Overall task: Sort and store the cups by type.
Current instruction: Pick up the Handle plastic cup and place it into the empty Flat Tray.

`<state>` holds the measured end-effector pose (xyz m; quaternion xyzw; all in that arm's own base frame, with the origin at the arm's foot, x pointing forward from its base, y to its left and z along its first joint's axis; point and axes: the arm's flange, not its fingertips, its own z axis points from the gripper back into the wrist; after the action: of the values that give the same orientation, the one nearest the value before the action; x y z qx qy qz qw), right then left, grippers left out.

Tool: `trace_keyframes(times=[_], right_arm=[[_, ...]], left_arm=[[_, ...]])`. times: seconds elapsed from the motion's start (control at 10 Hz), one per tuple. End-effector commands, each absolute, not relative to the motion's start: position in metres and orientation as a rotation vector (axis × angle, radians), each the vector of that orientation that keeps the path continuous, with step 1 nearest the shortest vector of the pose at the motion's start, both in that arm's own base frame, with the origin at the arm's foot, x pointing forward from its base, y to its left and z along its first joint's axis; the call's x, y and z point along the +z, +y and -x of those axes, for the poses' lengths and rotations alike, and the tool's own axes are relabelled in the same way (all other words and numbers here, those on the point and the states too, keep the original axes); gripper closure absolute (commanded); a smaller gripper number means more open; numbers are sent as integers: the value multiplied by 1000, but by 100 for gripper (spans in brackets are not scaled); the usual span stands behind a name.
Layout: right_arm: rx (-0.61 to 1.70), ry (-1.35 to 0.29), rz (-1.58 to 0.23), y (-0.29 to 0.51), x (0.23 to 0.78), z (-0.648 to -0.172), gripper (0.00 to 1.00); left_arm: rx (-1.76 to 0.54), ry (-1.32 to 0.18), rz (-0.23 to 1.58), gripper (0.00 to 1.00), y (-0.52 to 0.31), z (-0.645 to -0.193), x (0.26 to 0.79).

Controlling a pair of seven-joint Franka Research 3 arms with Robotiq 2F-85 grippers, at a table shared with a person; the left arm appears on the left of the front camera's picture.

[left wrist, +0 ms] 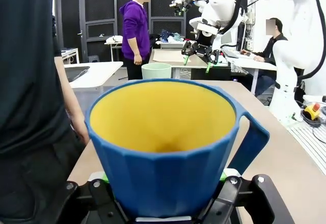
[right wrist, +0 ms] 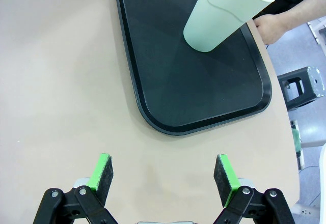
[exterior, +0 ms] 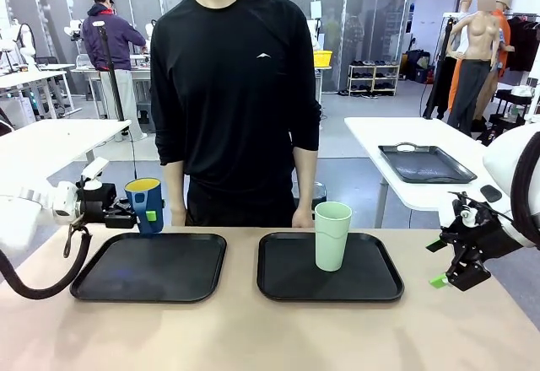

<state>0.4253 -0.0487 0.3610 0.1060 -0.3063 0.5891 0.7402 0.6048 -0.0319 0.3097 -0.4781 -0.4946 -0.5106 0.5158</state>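
The left claw (exterior: 139,213) grips the upright blue cup (exterior: 145,204), held just above the left tray's (exterior: 150,266) far-left corner. The right claw (right wrist: 165,175) hangs wide and empty, well right of that tray.

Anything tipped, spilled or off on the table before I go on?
Nothing stands out. The mint-green tumbler stands upright on the right tray. The blue cup is upright in the left gripper, near the far edge of the left tray. The right gripper is open, off to the side.
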Motion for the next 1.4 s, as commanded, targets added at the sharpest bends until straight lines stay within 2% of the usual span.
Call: trace_keyframes(times=[0.0,0.6,1.3], right_arm=[[1297,-667,-234,-48,362,-426,0],[1297,-667,-234,-48,362,-426,0],[1297,-667,-234,-48,362,-426,0]], left_arm=[[-1228,-1180,1160,30,-28,-611,308],[-1270,-1125,1182,30,-24,-622,255],[-1361,-1130,1229,30,-28,-637,208]])
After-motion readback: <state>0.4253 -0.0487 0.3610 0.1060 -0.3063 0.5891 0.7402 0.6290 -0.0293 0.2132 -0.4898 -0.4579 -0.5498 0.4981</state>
